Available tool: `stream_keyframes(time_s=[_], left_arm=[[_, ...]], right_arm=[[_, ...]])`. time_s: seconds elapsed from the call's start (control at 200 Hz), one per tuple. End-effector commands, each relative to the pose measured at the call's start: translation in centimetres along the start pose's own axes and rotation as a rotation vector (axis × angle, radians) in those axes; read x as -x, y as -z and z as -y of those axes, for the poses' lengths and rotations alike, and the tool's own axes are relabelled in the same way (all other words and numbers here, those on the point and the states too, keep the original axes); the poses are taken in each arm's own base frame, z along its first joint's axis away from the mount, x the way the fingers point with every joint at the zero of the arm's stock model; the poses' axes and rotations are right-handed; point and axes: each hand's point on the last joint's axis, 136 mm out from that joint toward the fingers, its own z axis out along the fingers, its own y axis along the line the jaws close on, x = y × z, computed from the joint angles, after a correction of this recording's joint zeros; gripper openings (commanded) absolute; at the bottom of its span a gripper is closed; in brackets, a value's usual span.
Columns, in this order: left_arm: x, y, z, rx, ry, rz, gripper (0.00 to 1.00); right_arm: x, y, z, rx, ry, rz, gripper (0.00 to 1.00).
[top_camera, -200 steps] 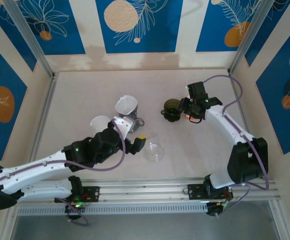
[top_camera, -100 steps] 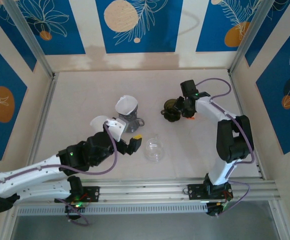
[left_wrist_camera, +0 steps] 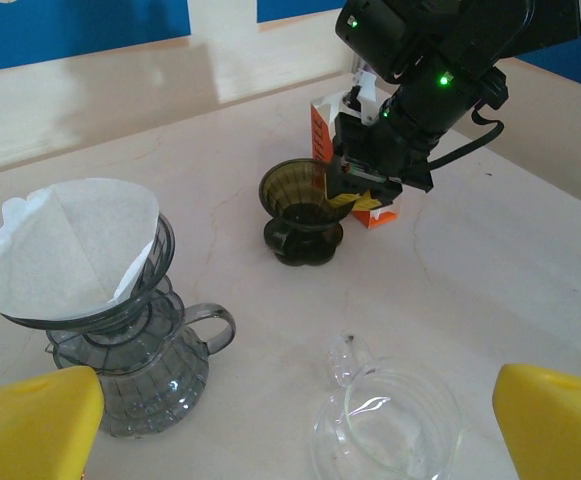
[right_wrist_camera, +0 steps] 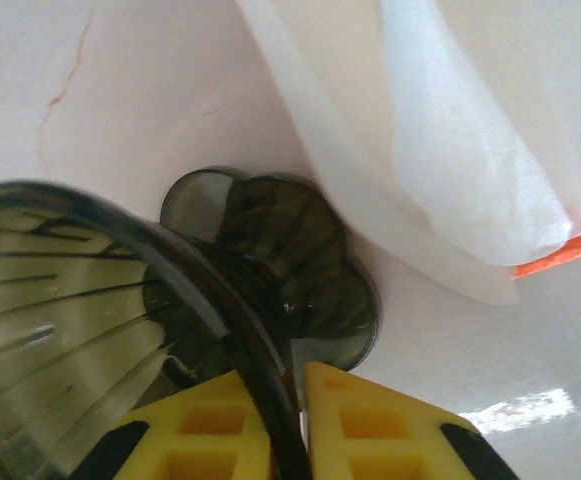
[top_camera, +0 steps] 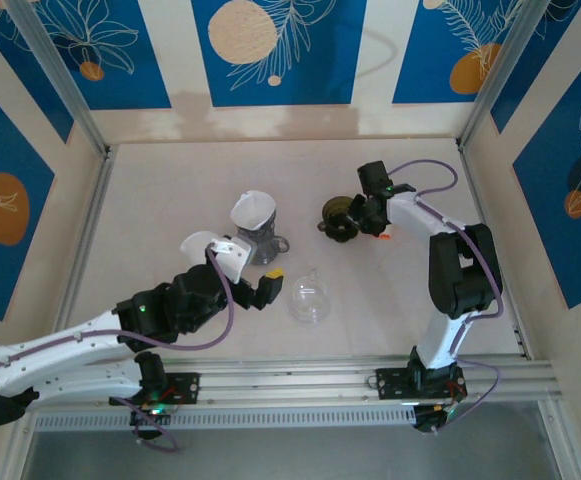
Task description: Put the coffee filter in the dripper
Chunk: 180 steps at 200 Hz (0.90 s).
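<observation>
A dark olive dripper [top_camera: 336, 217] [left_wrist_camera: 300, 200] [right_wrist_camera: 80, 330] stands on the table at the back right. My right gripper [top_camera: 358, 215] [left_wrist_camera: 355, 190] [right_wrist_camera: 295, 420] is shut on its rim, one yellow finger inside the cone and one outside. A white coffee filter [top_camera: 253, 210] [left_wrist_camera: 75, 245] sits in a second, grey dripper on a grey glass server [left_wrist_camera: 130, 370], left of centre. My left gripper [top_camera: 270, 285] [left_wrist_camera: 295, 420] hangs open above the table, between that server and a clear glass jug, with nothing in it.
The clear glass jug [top_camera: 309, 298] [left_wrist_camera: 390, 425] lies near the middle front. An orange and white box [left_wrist_camera: 370, 210] [right_wrist_camera: 570, 255] stands just to the right of the dark dripper, with white paper [right_wrist_camera: 450, 150] against it. A white rounded shape [top_camera: 202, 245] lies beside the left arm.
My right gripper moved left onto the dark dripper and shut on its rim, nudging it slightly left. The left arm drew back a little, then held still.
</observation>
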Motion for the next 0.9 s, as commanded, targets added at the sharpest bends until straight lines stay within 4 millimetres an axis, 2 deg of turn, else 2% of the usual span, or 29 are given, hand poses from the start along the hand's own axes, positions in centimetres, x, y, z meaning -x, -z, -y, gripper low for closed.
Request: stream_keyframes(time_s=[0.0,0.065,0.24,0.43,0.69,0.895], left_arm=[[0.7,0.1,-0.6,0.024,0.009,0.033,1.00],[0.6,0.1,-0.5,0.023,0.009,0.030,1.00],[0.4,-0.1,-0.4,0.020,0.012,0.027,1.00],[0.2,-0.3,-0.4,0.021,0.010,0.021,1.00],[0.1,-0.4,-0.3,0.022,0.011,0.019,1.00],[0.2,-0.4,-0.3,0.020,0.014,0.021,1.00]], right_arm=[[-0.6,0.1,-0.5,0.018,0.011,-0.015,0.06],[-0.6,0.3,-0.6,0.026,0.016,-0.011,0.00],[-0.6,1.1,-0.9,0.050,0.032,0.008,0.00],[-0.7,2.8,-1.4,0.076,0.055,0.041,0.00],[-1.7,6.3,-1.9,0.127,0.095,0.086,0.00],[-3.1,9.4,-1.5,0.180,0.117,0.115,0.00]])
